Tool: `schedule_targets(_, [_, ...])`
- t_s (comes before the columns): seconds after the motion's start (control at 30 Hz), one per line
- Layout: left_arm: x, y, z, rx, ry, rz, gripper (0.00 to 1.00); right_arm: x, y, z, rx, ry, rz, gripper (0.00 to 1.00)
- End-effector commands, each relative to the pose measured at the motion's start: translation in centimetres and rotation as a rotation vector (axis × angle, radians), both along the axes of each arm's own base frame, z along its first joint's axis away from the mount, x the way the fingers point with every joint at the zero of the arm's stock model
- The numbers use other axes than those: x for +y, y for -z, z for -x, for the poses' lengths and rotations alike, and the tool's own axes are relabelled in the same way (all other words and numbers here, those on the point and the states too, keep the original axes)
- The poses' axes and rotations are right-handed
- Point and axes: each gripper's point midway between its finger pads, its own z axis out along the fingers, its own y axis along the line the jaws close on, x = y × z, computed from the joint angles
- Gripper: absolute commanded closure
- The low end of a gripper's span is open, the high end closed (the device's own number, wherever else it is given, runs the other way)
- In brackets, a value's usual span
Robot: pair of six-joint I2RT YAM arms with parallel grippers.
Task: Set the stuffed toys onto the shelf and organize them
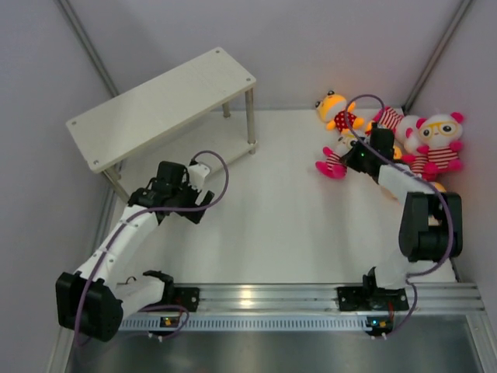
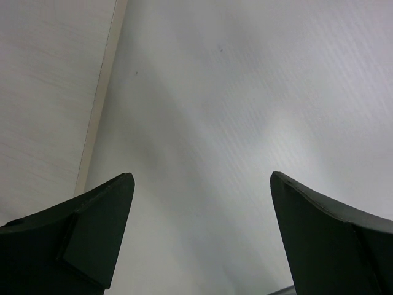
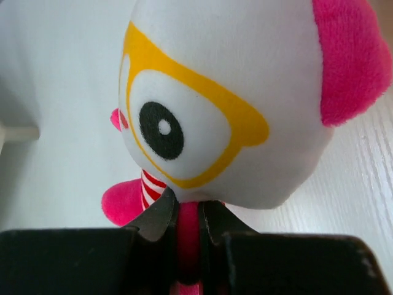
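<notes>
The shelf (image 1: pixel 163 105) stands at the far left, both boards bare. The stuffed toys lie in a heap at the far right: a yellow-orange one (image 1: pixel 335 111) and white-headed, pink-limbed ones (image 1: pixel 439 140). My right gripper (image 1: pixel 356 158) is at the heap's left side, shut on a pink limb of a white-headed toy (image 1: pixel 332 165). In the right wrist view the gripper (image 3: pixel 189 212) pinches that limb just under the toy's head (image 3: pixel 233 92) with its yellow glasses. My left gripper (image 1: pixel 190 203) is open and empty over the table in front of the shelf; in the left wrist view it (image 2: pixel 202 184) holds nothing.
Grey walls close in the table on the left, back and right. The metal rail (image 1: pixel 264 299) with both arm bases runs along the near edge. A pale board edge (image 2: pixel 101 98) shows at the left of the left wrist view.
</notes>
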Motion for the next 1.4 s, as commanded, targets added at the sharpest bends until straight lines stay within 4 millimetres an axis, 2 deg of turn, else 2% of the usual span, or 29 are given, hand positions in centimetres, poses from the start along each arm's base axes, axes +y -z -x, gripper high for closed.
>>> schedule_targets(0.0, [-3.3,-4.9,0.1,-0.013,0.118,0.150,0.01,4.2,-13.9,1.3,-0.479,-0.310,0.250,1.00])
schedule_targets(0.03, [-4.2,-7.3,-0.3,-0.048,0.149,0.193,0.01,6.1,-15.5,2.7,-0.542,-0.410,0.283,1.00])
schedule_targets(0.07, [-4.8,-8.6,-0.3,-0.059,0.169,0.225,0.01,7.4,-18.9,4.8,-0.649,-0.476,0.326,1.00])
schedule_targets(0.1, [-5.5,-9.9,-0.2,-0.071,0.192,0.256,0.01,10.6,-20.1,6.9,-0.721,-0.611,0.375,1.00])
schedule_targets(0.13, [-6.5,-12.5,0.0,-0.098,0.235,0.312,0.01,12.5,-21.6,8.6,-0.782,-0.673,0.357,1.00])
schedule_targets(0.17, [-7.0,-13.8,0.1,-0.110,0.244,0.340,0.01,13.5,-24.3,10.5,-0.865,-0.690,0.345,1.00])
schedule_targets(0.2, [-7.4,-16.5,-0.2,-0.161,0.262,0.371,0.01,15.7,-25.8,12.2,-0.912,-0.726,0.298,1.00])
schedule_targets(0.27, [-8.2,-18.6,0.1,-0.168,0.274,0.421,0.01,16.7,-30.0,13.3,-0.971,-0.663,0.187,1.00])
schedule_targets(0.3, [-8.4,-21.0,0.0,-0.217,0.283,0.442,0.02,17.6,-31.4,13.8,-0.941,-0.627,0.063,1.00])
schedule_targets(0.33, [-8.6,-21.9,0.2,-0.218,0.290,0.459,0.01,18.2,-31.3,13.3,-0.886,-0.606,0.018,1.00])
schedule_targets(0.37, [-8.7,-22.9,0.3,-0.236,0.293,0.466,0.01,18.4,-34.5,13.2,-0.914,-0.563,-0.032,1.00])
schedule_targets(0.4, [-8.8,-24.0,0.5,-0.256,0.301,0.470,0.01,19.4,-34.5,13.5,-0.839,-0.543,-0.101,1.00])
schedule_targets(0.43, [-8.8,-26.5,0.7,-0.316,0.318,0.474,0.01,19.5,-34.8,12.9,-0.805,-0.503,-0.109,1.00])
schedule_targets(0.47, [-8.4,-27.4,0.9,-0.345,0.324,0.452,0.01,20.3,-35.0,12.3,-0.724,-0.491,-0.132,1.00])
schedule_targets(0.5, [-8.3,-29.5,1.2,-0.405,0.338,0.441,0.01,21.1,-35.2,12.2,-0.693,-0.495,-0.142,1.00])
schedule_targets(0.53, [-8.0,-30.2,1.1,-0.439,0.343,0.418,0.01,22.2,-34.3,11.3,-0.643,-0.497,-0.148,1.00])
schedule_targets(0.57, [-7.2,-30.9,0.6,-0.490,0.338,0.354,0.01,22.8,-35.8,11.6,-0.648,-0.502,-0.185,1.00])
schedule_targets(0.6, [-7.1,-31.9,0.6,-0.537,0.357,0.321,0.01,23.9,-36.1,11.9,-0.645,-0.531,-0.206,1.00])
schedule_targets(0.63, [-6.8,-32.0,0.2,-0.560,0.369,0.277,0.01,25.1,-35.6,11.7,-0.622,-0.553,-0.219,1.00])
schedule_targets(0.67, [-6.4,-32.2,-0.3,-0.606,0.415,0.190,0.02,25.6,-36.5,11.8,-0.625,-0.556,-0.240,1.00])
schedule_targets(0.73, [-5.6,-32.2,-0.5,-0.658,0.469,0.079,0.03,27.1,-36.3,12.1,-0.604,-0.578,-0.257,1.00])
schedule_targets(0.77, [-5.3,-32.4,-0.5,-0.712,0.561,-0.027,0.01,27.4,-36.8,12.3,-0.611,-0.582,-0.271,1.00])
schedule_targets(0.8, [-5.4,-31.4,-0.3,-0.718,0.624,-0.075,0.01,28.0,-37.1,12.7,-0.621,-0.596,-0.281,1.00])
schedule_targets(0.87, [-5.0,-32.1,1.3,-0.828,0.772,-0.207,0.01,28.8,-37.1,13.1,-0.620,-0.611,-0.290,1.00])
schedule_targets(0.9, [-5.6,-31.2,1.9,-0.834,0.839,-0.210,0.02,29.5,-37.2,13.6,-0.623,-0.629,-0.302,1.00])
schedule_targets(0.93, [-5.5,-31.6,2.7,-0.869,0.869,-0.228,0.02,29.9,-37.3,13.9,-0.624,-0.636,-0.311,1.00])
schedule_targets(1.07, [-6.4,-32.5,3.0,-0.902,0.921,-0.211,0.01,32.4,-37.2,15.4,-0.624,-0.691,-0.345,1.00])
schedule_targets(1.17, [-7.1,-32.9,3.6,-0.910,0.943,-0.161,0.01,33.5,-37.4,16.1,-0.616,-0.723,-0.356,1.00])
schedule_targets(1.37, [-8.6,-30.4,4.4,-0.816,0.969,-0.014,0.04,34.9,-38.0,17.3,-0.626,-0.774,-0.384,1.00])
